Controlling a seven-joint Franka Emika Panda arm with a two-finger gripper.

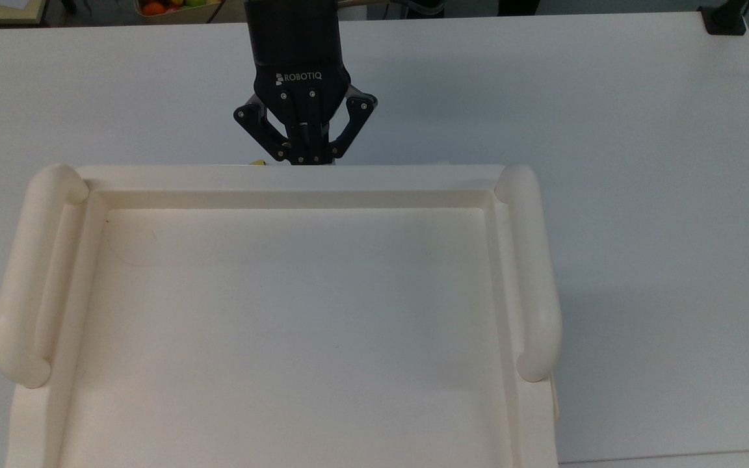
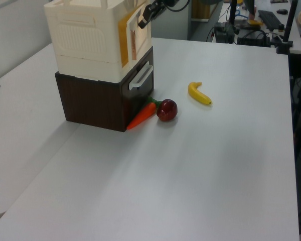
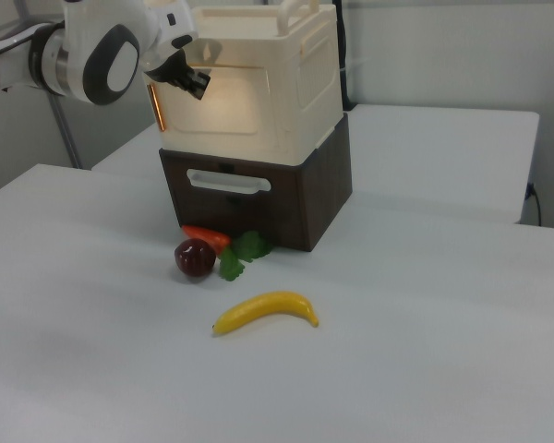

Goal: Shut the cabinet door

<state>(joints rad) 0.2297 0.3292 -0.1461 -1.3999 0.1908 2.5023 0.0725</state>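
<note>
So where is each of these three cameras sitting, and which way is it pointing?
Top view: overhead, looking straight down on the cabinet top and white table; the gripper shows at the cabinet's far edge.
Left view: raised, off one table corner, facing the cabinet's front obliquely; the gripper touches the cabinet door.
Right view: low, facing the cabinet front; the white arm shows at the right view's left.
Left and right views share the banana, apple and carrot.

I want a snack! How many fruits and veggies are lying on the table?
3. A carrot lies against the dark drawer box, an apple sits touching its leafy end, and a banana lies apart from them. More might hide behind the cabinet.
</note>
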